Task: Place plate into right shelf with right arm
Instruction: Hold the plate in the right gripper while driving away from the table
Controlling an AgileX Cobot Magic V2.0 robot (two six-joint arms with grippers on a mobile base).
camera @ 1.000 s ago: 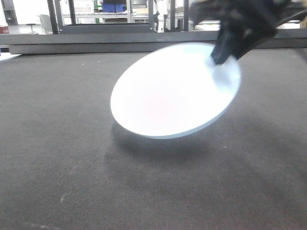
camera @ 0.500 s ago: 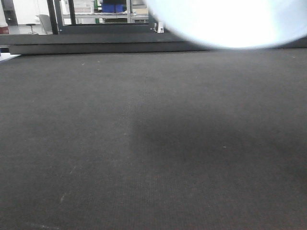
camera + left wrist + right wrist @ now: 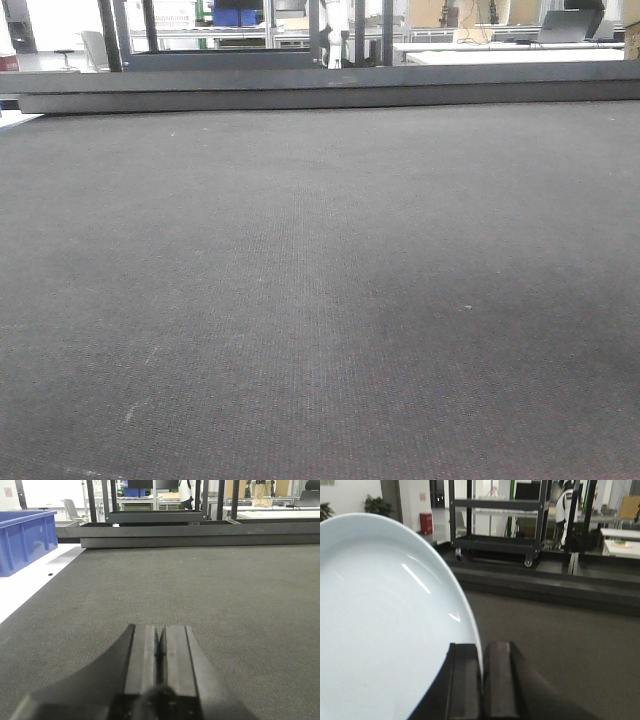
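Gone from front view, the glossy round plate (image 3: pixel 385 625) sits pinched in right jaws; left jaws closed.

Bright indoor light leaves white streaks of glare on the plate (image 3: pixel 380 630); the dark bench (image 3: pixel 200 250) carries a soft shadow.

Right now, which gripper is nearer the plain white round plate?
Right. The right gripper is shut on the rim of the plain white round plate, touching it. The left gripper sits shut, low over the dark grey mat, with no plate in its wrist view.
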